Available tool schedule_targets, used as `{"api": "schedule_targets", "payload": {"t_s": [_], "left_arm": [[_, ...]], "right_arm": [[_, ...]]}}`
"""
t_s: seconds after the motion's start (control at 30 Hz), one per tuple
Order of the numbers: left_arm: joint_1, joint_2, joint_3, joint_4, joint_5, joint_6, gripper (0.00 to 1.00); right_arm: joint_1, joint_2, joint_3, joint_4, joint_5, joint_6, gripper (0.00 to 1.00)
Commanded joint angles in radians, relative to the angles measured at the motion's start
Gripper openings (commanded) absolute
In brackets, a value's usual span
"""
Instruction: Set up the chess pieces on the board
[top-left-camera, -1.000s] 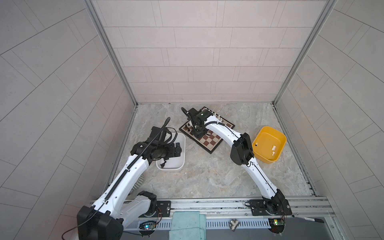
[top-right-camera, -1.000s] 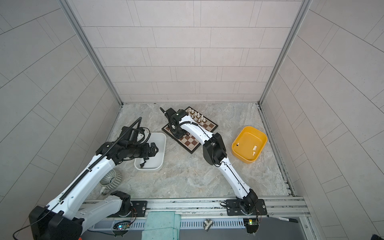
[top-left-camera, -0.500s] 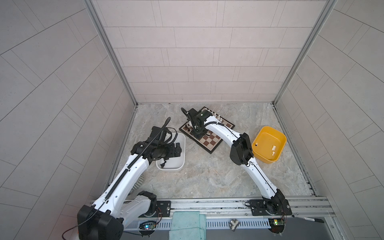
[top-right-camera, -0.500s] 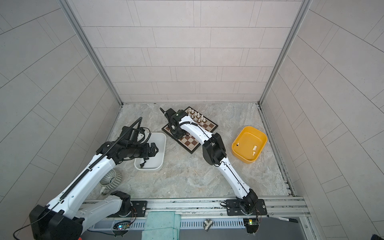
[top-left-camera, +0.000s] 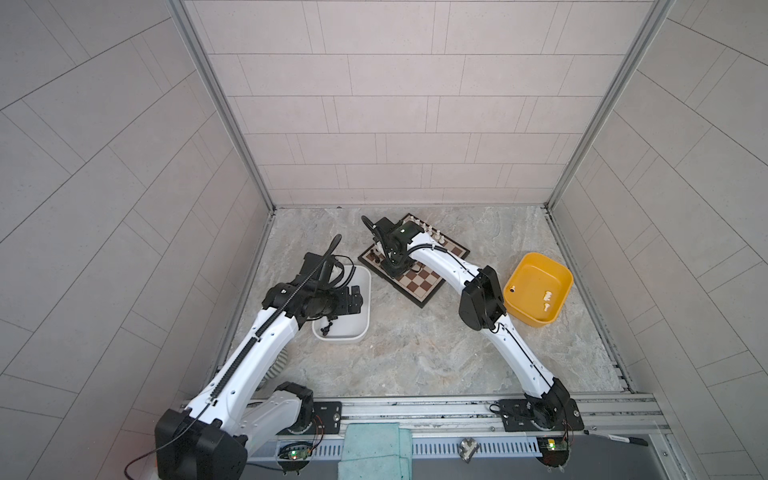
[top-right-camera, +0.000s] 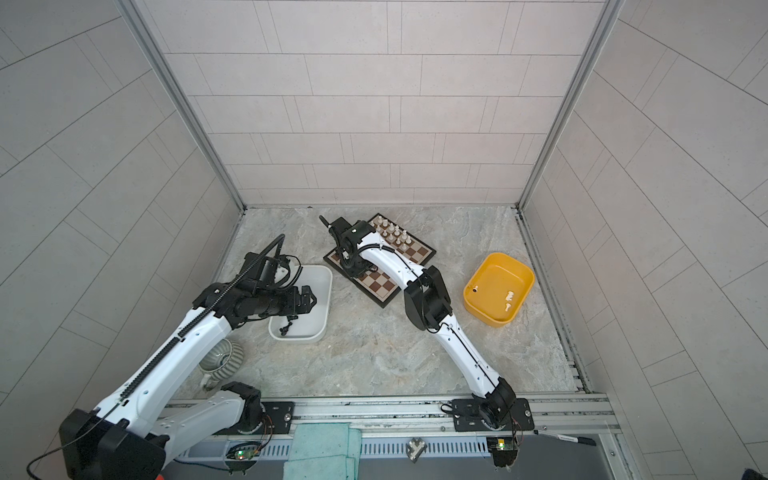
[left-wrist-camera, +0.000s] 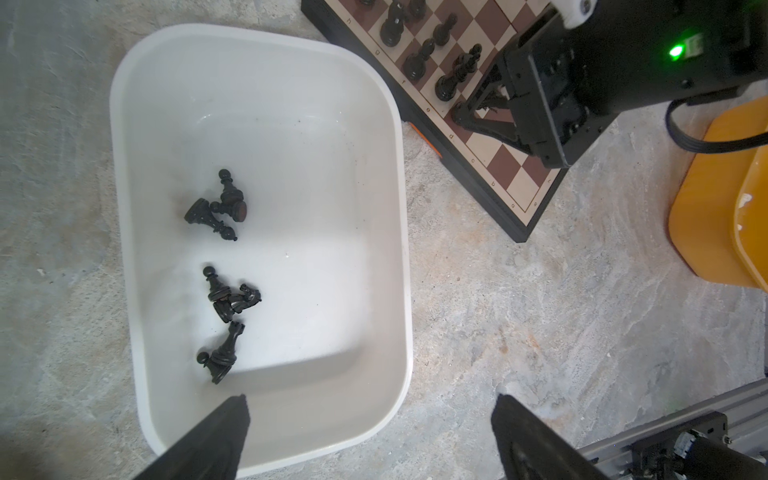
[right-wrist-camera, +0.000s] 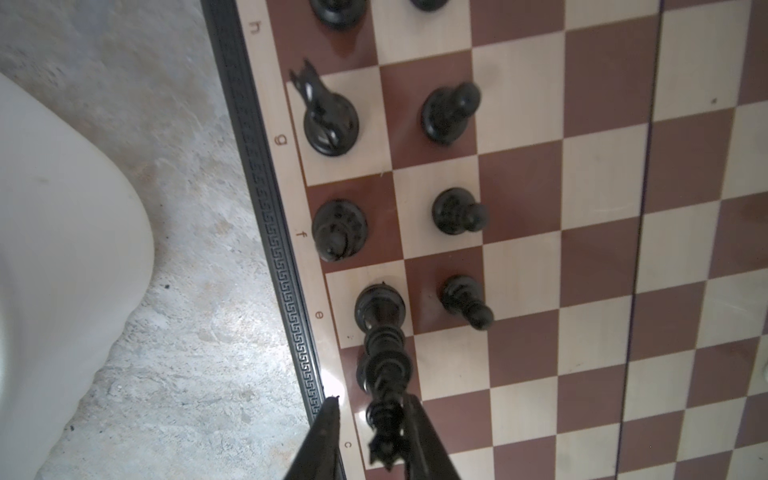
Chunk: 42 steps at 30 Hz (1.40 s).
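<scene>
1. Both arms stand where they were a second ago; nothing big has moved.
2. The right gripper (right-wrist-camera: 372, 401) is low over the board (top-left-camera: 419, 286), at the edge by the white tub (left-wrist-camera: 257, 37). Its fingers are a little apart. A tall black piece (right-wrist-camera: 384, 424) stands between them, close to one finger, with a gap on the other side. It looks let go.
3. The left gripper (left-wrist-camera: 370, 401) hangs over the white tub. Its fingers are wide apart and hold nothing.
4. Done so far: many white pieces (top-right-camera: 392, 235) stand in rows on the far side of the board. Some black pieces (right-wrist-camera: 451, 112) stand in two rows on the side by the white tub.
5. Still to do: several black pieces lie on their sides in the white tub, and a few white pieces lie in the yellow tub (top-left-camera: 536, 278). I think the job is more than half done.
</scene>
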Motion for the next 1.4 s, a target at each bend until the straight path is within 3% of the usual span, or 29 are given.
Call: {"api": "schedule_targets", "payload": {"t_s": [0.0, 0.13, 0.3, 0.4, 0.47, 0.57, 0.7, 0.9, 1.37], "left_arm": [[0.007, 0.023, 0.018, -0.006, -0.054, -0.017, 0.99], [0.016, 0.082, 0.018, 0.013, -0.143, -0.136, 0.96], [0.023, 0.236, 0.092, 0.008, -0.250, -0.279, 0.86], [0.055, 0.339, 0.122, 0.008, -0.236, -0.369, 0.71], [0.067, 0.403, 0.134, 0.029, -0.253, -0.446, 0.68], [0.074, 0.467, 0.153, 0.080, -0.294, -0.497, 0.63], [0.074, 0.540, 0.186, 0.086, -0.375, -0.522, 0.62], [0.076, 0.626, 0.195, 0.107, -0.409, -0.563, 0.58], [0.074, 0.670, 0.129, 0.175, -0.459, -0.604, 0.53]], "right_arm": [[0.002, -0.113, 0.017, -0.031, 0.051, 0.034, 0.34], [-0.011, -0.287, -0.091, -0.011, 0.073, 0.048, 0.44], [-0.049, -0.644, -0.559, 0.258, 0.012, 0.081, 0.57], [-0.070, -0.839, -0.830, 0.433, -0.053, 0.094, 0.60], [-0.079, -0.971, -1.011, 0.574, -0.086, 0.105, 0.63], [-0.117, -1.099, -1.165, 0.663, -0.166, 0.146, 0.67], [-0.143, -1.190, -1.259, 0.679, -0.224, 0.138, 0.69], [-0.186, -1.246, -1.330, 0.701, -0.307, 0.132, 0.69], [-0.224, -1.271, -1.401, 0.782, -0.408, 0.174, 0.69]]}}
